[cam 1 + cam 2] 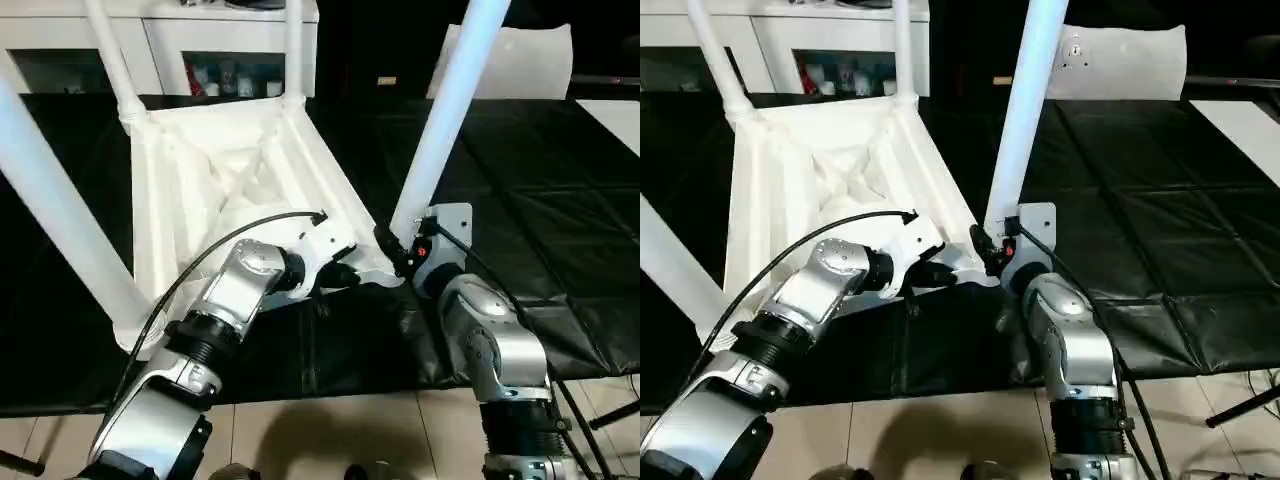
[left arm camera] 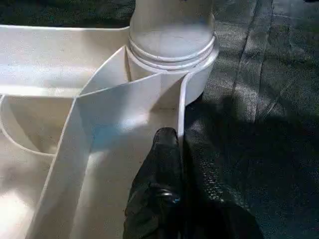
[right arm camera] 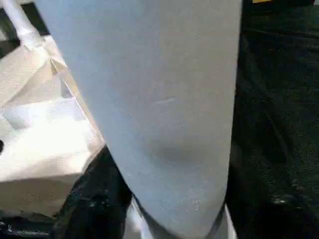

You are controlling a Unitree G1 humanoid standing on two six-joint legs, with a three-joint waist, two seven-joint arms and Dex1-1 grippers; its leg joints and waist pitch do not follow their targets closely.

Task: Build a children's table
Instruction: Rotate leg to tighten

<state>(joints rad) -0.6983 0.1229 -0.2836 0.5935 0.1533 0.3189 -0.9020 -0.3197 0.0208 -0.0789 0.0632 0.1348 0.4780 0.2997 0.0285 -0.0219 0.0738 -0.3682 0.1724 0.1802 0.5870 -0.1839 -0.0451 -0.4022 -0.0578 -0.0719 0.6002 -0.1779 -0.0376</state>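
My left gripper [image 2: 172,149], pinched shut on the table's [image 1: 230,170] rim, sits at 7 o'clock of the corner leg [image 1: 445,120]. My right gripper [image 1: 397,252] meets that leg's base; its width I cannot tell. Black mat [image 1: 540,170] lies open at 3 o'clock.

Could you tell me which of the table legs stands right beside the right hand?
The leg in the near right corner socket; the right hand sits at its base.

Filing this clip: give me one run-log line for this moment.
stage: all four legs socketed | table top: upside down on black mat | left claw: shut on rim | right claw: at near-right leg
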